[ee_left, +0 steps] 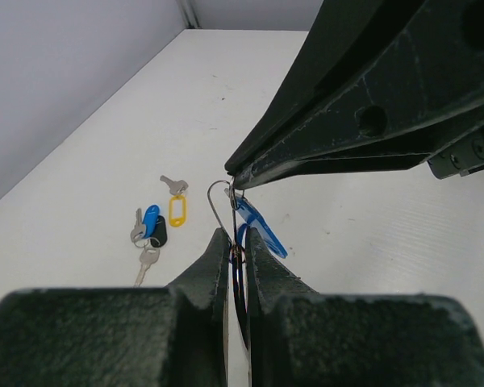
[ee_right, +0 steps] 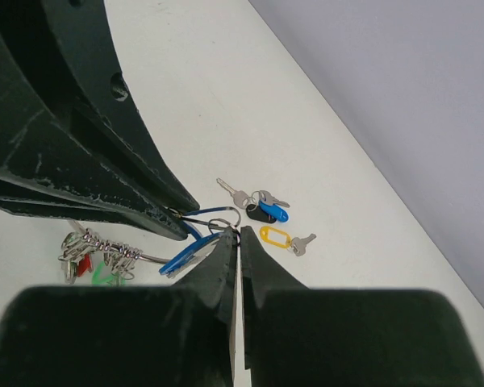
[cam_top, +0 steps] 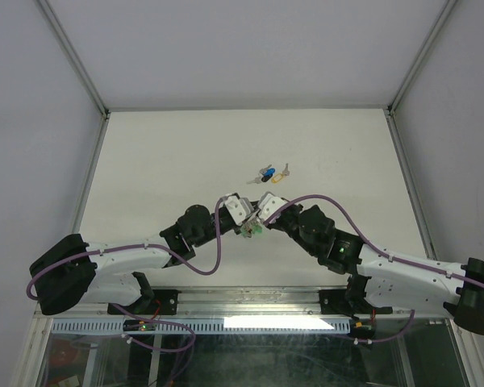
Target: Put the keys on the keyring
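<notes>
Thin silver wire keyring (ee_left: 216,211) is being clamped at mid-table by left gripper (ee_left: 237,244) and right gripper (ee_right: 235,239), both finger pairs pressed together on it. Small silver yellow- and blue-tagged keys (cam_top: 271,172) are lying just beyond, on white table (cam_top: 185,145).

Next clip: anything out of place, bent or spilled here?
Nothing spilled or broken. The left fingers and right fingers are both pinched shut on the keyring, a blue tag hanging at it. The yellow-tagged key and blue-tagged keys lie loose on the table, not yet on the ring.
</notes>
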Robot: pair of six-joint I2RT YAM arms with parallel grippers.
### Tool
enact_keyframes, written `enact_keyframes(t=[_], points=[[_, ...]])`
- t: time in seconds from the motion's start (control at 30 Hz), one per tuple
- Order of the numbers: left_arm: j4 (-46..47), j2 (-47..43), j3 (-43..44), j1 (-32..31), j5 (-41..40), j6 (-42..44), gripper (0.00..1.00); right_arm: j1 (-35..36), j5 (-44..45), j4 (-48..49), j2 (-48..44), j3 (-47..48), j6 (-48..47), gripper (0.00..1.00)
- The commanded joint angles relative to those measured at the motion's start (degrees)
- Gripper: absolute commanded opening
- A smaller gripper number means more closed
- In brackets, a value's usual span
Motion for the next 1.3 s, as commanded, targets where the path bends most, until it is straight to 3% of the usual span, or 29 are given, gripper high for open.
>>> enact_keyframes(t=[0.0,0.43,0.7,0.9,1.03,1.17,1.27], points=[[-1.9,0.3,1.3,-1.9,15.3,-0.9,0.0,-1.6,5.1,11.2,-0.7,1.4,-0.5,0.0],[-2.7,0.4,1.7,-2.0,15.8,-0.6,0.0,-1.5,7.2,12.1,-4.1,0.2,-4.2,0.0],[-2.1,-0.1,1.1,-2.0,12.9,-0.5,0.0,-1.6,3.7,1.1,-8.7,2.0,-1.8,0.0],[-1.3,-0.8,0.4,-1.9,7.9,-1.0,0.0,-1.8,8.4,-10.6,-8.6,6.4,12.1,0.01],[-0.4,-1.4,-0.1,-1.8,5.2,-1.7,0.0,-6.0,8.8,-20.7,-5.7,11.4,25.1,0.12],[1.0,-2.5,-1.2,-1.8,4.3,-2.0,0.0,-17.9,-3.2,-31.0,-2.1,16.2,36.8,0.21],[1.7,-2.7,-1.7,-1.8,3.8,-1.8,0.0,-25.1,-14.7,-32.6,-0.8,17.0,42.4,0.29]])
